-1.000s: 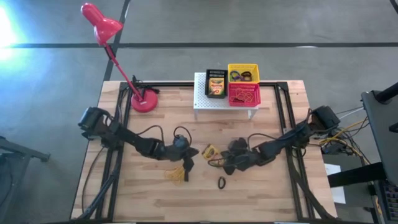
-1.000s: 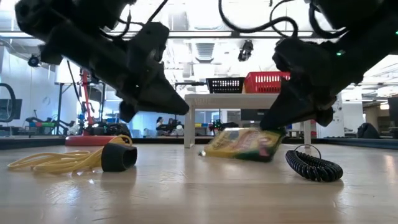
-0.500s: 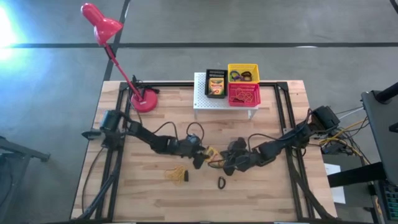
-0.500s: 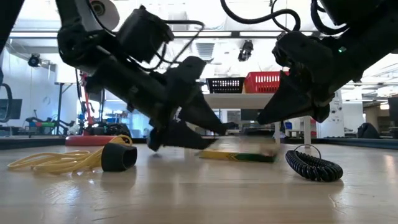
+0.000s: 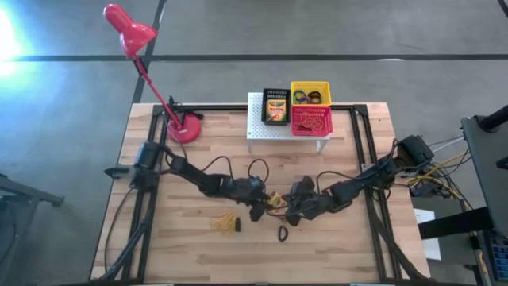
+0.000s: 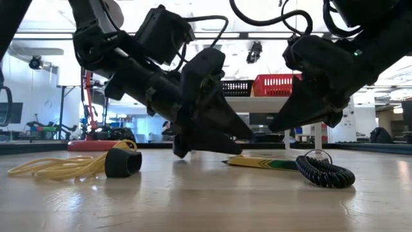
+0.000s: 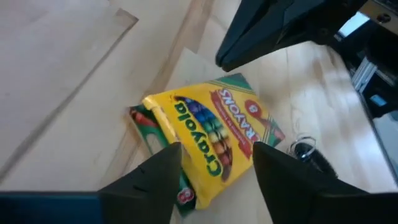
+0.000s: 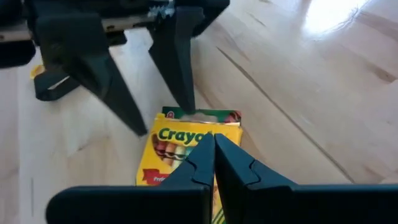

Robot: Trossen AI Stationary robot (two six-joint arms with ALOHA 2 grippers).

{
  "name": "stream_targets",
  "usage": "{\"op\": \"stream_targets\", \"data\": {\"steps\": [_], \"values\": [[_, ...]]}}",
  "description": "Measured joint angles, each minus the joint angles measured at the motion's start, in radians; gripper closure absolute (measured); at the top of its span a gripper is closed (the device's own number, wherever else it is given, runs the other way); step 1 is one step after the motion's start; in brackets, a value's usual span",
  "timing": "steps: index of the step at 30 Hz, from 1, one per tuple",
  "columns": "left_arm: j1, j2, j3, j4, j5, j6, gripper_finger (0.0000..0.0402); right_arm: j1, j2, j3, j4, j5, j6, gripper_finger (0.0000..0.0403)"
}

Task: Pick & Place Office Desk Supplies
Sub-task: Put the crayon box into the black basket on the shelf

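A yellow-and-green crayon box [image 7: 214, 121] lies flat on the table's middle [image 5: 272, 198]. My left gripper [image 7: 216, 149] is open and slants down, with one finger on each side of the box's end that faces it. My right gripper [image 8: 213, 140] is shut, its tip over the box's opposite end [image 8: 171, 155]. A yellowish rubber-band tangle with a black piece [image 5: 226, 223] and a black coiled ring [image 5: 282, 233] lie on the wood nearer the front edge. My left gripper has its fingers [image 7: 165, 171] close along the box's two sides, but I cannot tell whether they touch it. My right gripper holds its shut tip just over the box's top face [image 8: 186, 140], and I cannot tell whether it rests on it.
At the far middle a white perforated stand [image 5: 262, 131] carries a black basket with a crayon box [image 5: 275, 106], a yellow basket with rings [image 5: 309, 94] and a red basket [image 5: 311, 121]. A red desk lamp [image 5: 184, 129] stands at the far left.
My left gripper has gone toward the table's right and down to the crayon box, and it has opened. The box, tipped up under my right gripper a second ago, now lies flat on the table.
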Motion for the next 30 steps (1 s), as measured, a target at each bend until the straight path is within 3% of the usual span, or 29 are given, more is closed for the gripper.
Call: {"op": "stream_targets", "data": {"steps": [3,6,11,15,19,25,30], "values": [[0.001,-0.040,0.001,-0.011,-0.003,0.036,0.0220,-0.011,0.000,-0.005,-0.001,-0.038,0.010,0.0394],[-0.006,-0.093,0.003,-0.067,-0.003,0.060,0.0240,-0.028,-0.007,-0.013,-0.002,-0.161,-0.010,0.0388],[-0.016,-0.138,0.001,-0.246,-0.011,0.077,0.0265,-0.007,-0.007,-0.013,0.006,-0.430,-0.198,0.0364],[-0.016,-0.134,-0.007,-0.332,-0.080,0.058,0.0276,0.029,0.013,-0.013,0.000,-0.517,-0.316,0.0359],[-0.015,-0.107,-0.006,-0.329,-0.118,0.020,0.0277,0.040,0.030,-0.013,0.004,-0.508,-0.369,0.0365],[-0.013,-0.059,0.010,-0.297,-0.136,0.016,0.0278,0.040,0.075,-0.011,0.013,-0.318,-0.406,0.0371],[-0.010,-0.022,0.025,-0.263,-0.166,0.066,0.0278,0.040,0.079,-0.011,0.013,-0.275,-0.407,0.0371]]}}
